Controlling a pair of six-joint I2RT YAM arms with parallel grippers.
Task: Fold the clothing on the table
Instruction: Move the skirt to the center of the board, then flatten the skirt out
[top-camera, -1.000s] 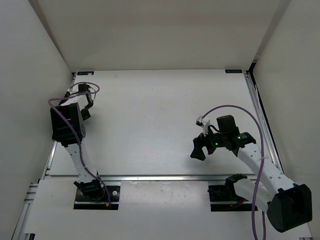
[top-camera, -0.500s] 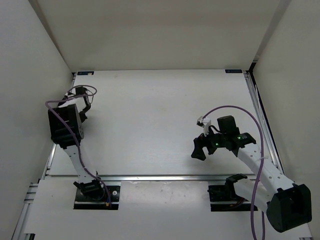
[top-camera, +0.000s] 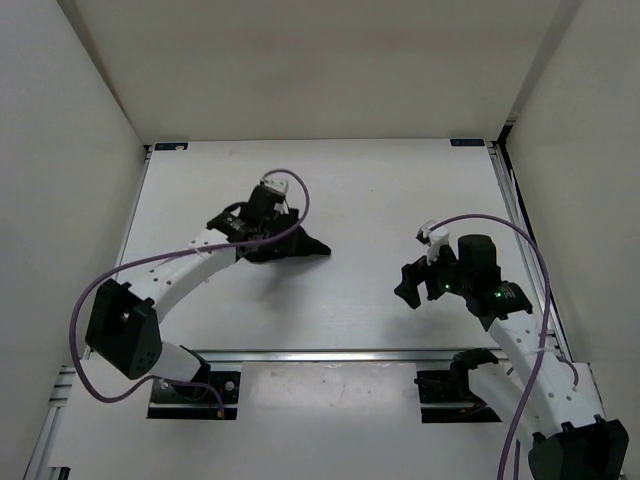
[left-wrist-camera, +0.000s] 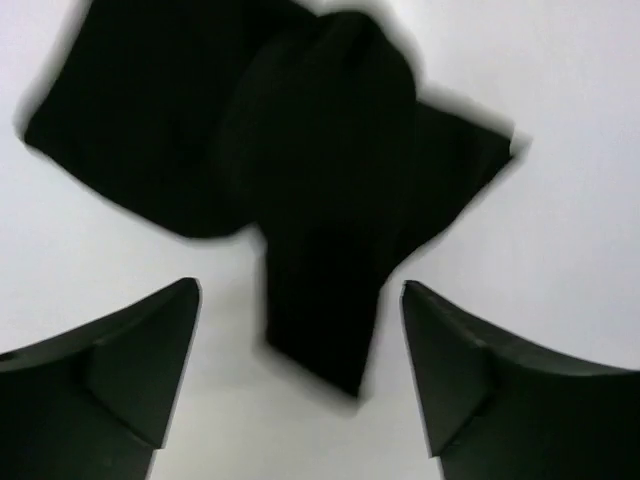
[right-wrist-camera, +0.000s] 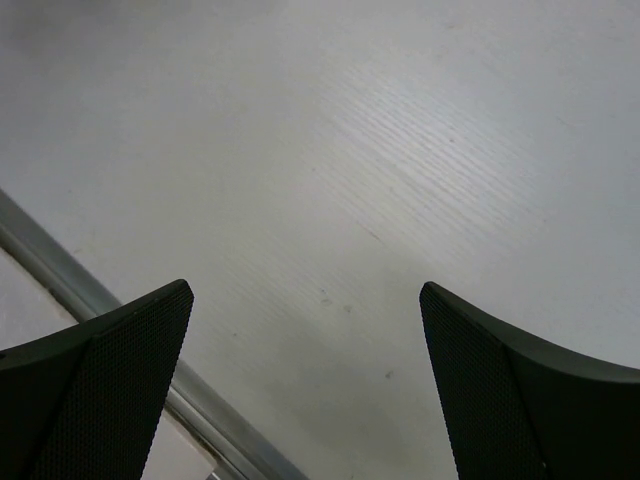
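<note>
**Black clothing bunched under the left gripper**

The garment lies crumpled on the table, left of centre. The left jaws stand wide above it, gripping nothing. The right gripper, also wide and empty, hangs well apart, near the front rail.

Plain white box all round
Bare white walls on the left, back and right, lit softly and evenly.

The clothing is soft matte black cloth, zero sheen. The table looks smooth and white with a faint grain, and has a dull metal rail at the edge. The right gripper has finely dotted black pads; the left gripper has plain matte fingers.
</note>
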